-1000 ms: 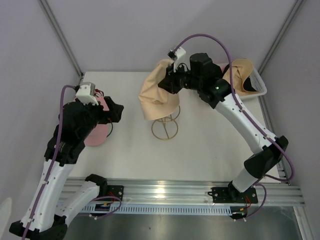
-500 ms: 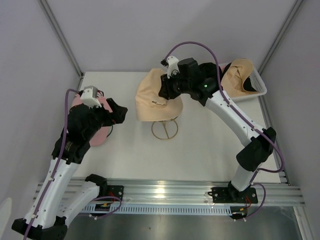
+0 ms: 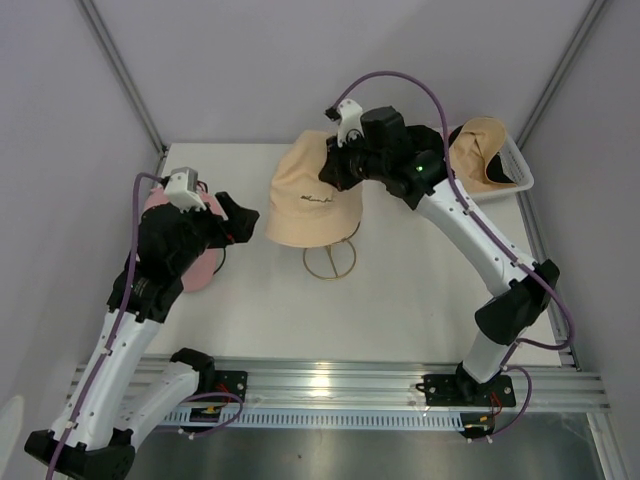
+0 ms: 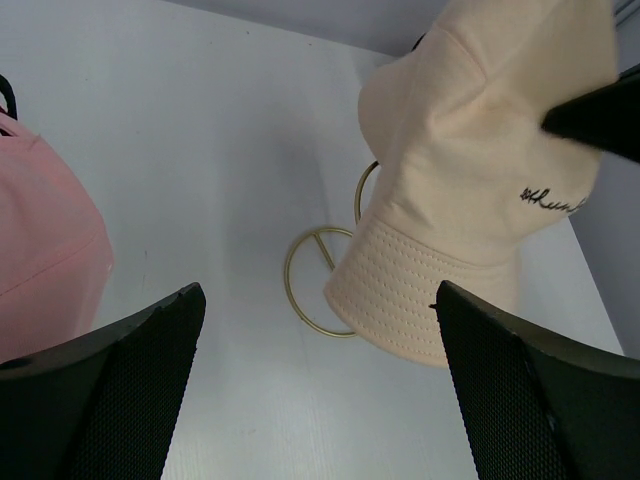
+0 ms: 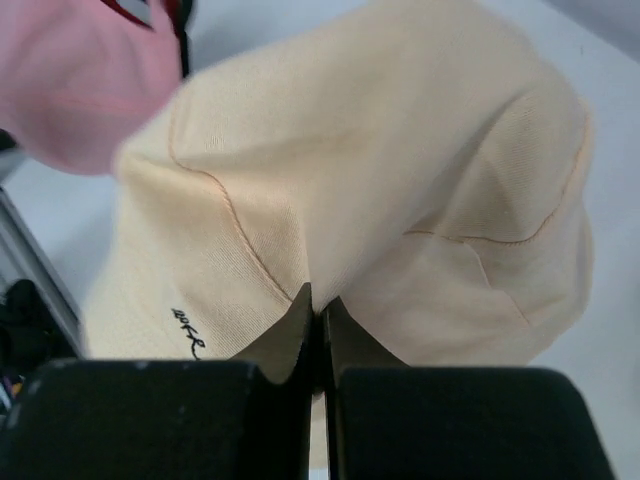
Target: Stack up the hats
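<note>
My right gripper [image 3: 335, 168] is shut on the crown of a tan bucket hat [image 3: 308, 203] with black script on it. It holds the hat over the gold wire hat stand [image 3: 330, 258]. In the right wrist view the jaws [image 5: 318, 300] pinch a fold of the tan fabric [image 5: 400, 190]. My left gripper [image 3: 240, 218] is open and empty, left of the stand. A pink hat [image 3: 196, 265] lies on the table under the left arm. The left wrist view shows the tan hat [image 4: 480, 190], the stand's base ring [image 4: 305, 285] and the pink hat [image 4: 45, 250].
A white mesh basket [image 3: 510, 170] stands at the back right corner and holds another tan hat [image 3: 480, 145] with something dark inside. Grey walls close the table at the back and sides. The metal rail [image 3: 330, 385] runs along the near edge.
My right gripper has lowered the tan hat a little over the stand. My left gripper has moved a little right, toward the stand.
</note>
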